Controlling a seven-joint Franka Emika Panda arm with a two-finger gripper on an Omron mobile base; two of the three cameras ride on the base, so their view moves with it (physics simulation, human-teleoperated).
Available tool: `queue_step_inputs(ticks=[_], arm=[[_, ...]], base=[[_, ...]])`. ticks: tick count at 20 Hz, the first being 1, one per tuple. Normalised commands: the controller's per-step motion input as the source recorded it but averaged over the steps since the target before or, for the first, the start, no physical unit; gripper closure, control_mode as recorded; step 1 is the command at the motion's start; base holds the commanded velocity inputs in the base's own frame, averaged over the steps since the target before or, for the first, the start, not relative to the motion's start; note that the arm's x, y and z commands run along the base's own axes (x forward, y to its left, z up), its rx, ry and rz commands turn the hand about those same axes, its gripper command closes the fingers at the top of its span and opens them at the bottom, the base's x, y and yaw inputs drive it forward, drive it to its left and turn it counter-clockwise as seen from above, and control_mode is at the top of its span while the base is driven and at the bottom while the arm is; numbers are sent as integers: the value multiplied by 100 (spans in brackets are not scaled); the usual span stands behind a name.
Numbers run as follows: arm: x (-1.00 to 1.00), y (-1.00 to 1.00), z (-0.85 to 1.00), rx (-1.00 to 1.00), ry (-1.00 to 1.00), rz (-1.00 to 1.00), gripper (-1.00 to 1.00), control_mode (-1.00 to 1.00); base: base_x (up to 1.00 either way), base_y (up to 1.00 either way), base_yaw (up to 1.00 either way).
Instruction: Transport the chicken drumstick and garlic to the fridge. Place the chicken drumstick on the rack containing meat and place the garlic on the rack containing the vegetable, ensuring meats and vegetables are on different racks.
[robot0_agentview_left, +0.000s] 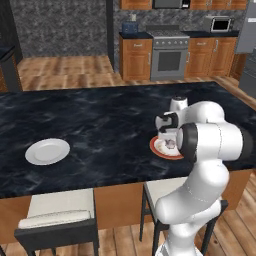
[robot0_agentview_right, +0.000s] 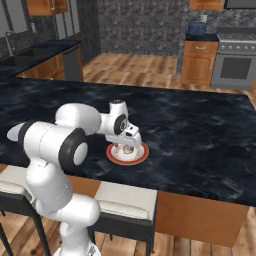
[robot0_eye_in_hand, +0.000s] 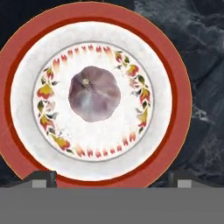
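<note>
The garlic (robot0_eye_in_hand: 94, 93), a pale purplish-white bulb, is sitting in the middle of a white dish with a red-orange rim (robot0_eye_in_hand: 173, 65), ringed by a painted leaf and flower pattern. The dish is resting on the dark marbled island counter (robot0_agentview_left: 100, 125), near its front edge. The gripper (robot0_eye_in_hand: 112, 177) is hovering over the dish, not yet above the garlic, its fingertips (robot0_eye_in_hand: 43, 178) spread wide to either side and touching nothing. A plain white plate (robot0_agentview_left: 47, 151) is lying well apart to the left. Two stools (robot0_agentview_left: 60, 212) are standing beneath the counter.

Dark marble island counter (robot0_agentview_left: 100, 125), wooden floor (robot0_agentview_left: 65, 70), wood cabinets (robot0_agentview_left: 136, 59), steel oven (robot0_agentview_left: 169, 59), two stools (robot0_agentview_left: 60, 215).
</note>
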Motion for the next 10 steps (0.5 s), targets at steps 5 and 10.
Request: queue_step_inputs(ticks=[5, 10], arm=[[53, 2, -36, 0, 1, 0, -100, -100], [42, 0, -28, 0, 1, 0, -100, -100]], base=[[0, 0, 0], [0, 0, 0]])
